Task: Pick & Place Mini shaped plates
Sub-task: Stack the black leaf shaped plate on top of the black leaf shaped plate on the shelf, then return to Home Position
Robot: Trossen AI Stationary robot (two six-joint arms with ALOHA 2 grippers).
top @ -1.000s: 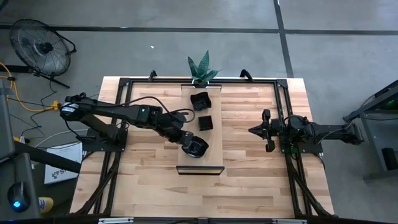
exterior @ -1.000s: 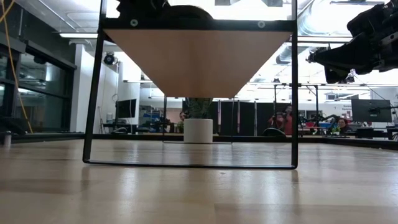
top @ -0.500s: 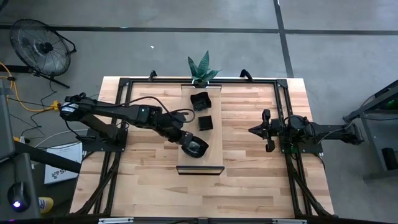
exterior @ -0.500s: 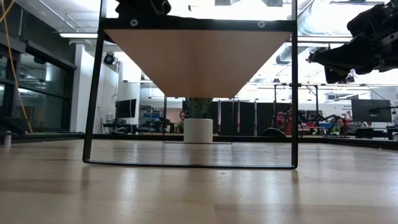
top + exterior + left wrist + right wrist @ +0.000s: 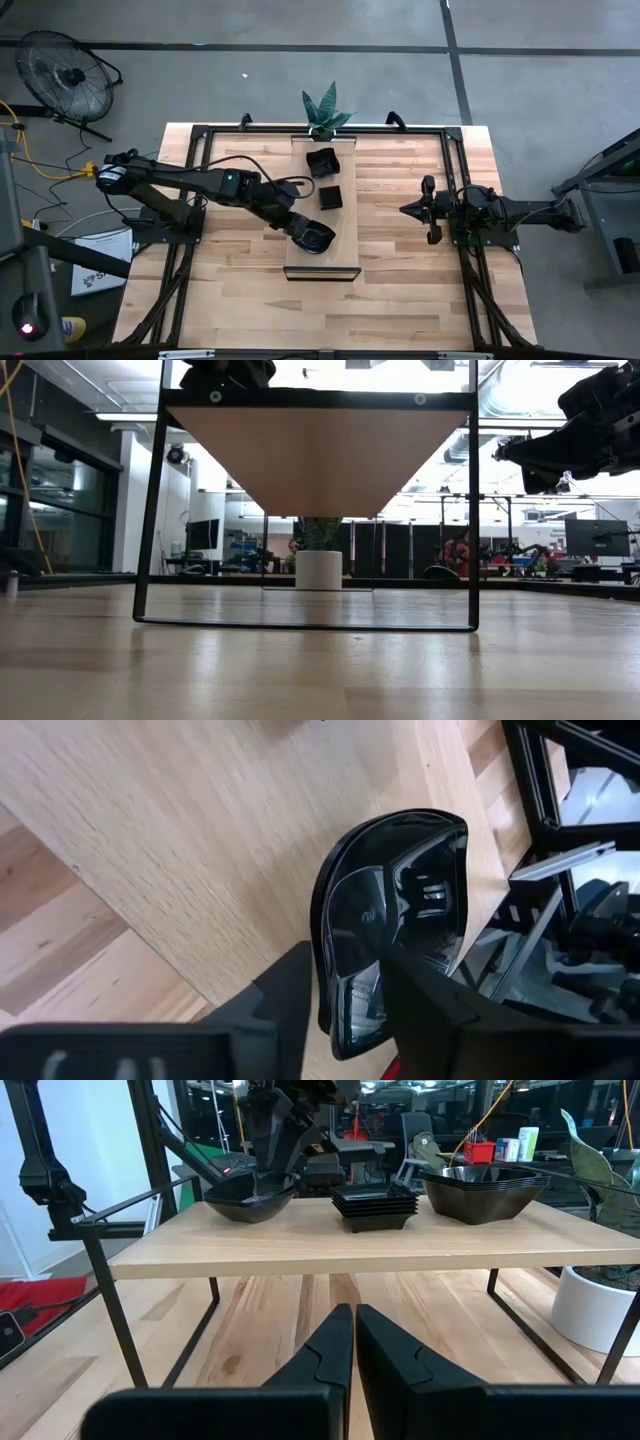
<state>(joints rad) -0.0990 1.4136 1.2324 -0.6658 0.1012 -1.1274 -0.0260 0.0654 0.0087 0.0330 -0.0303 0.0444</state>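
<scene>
Wooden table [image 5: 400, 290] w/ black frame. Long pale board [image 5: 338, 262] raised on a stand in the middle, potted plant [image 5: 325, 110] at its far end. Left arm reaches in over the board; left gripper [image 5: 300, 230] is at a leaf-shaped black plate [image 5: 316, 237] sitting on the board's near part, fingers [image 5: 290, 990] either side of its rim, jaws partly apart – can't tell if it grips. On the far part: square plates stack [image 5: 331, 197], then bigger bowl-like stack [image 5: 322, 162] by the plant. Right gripper [image 5: 429, 210] hangs over the table's right side, well apart from the board, fingers closed, holding nothing.
</scene>
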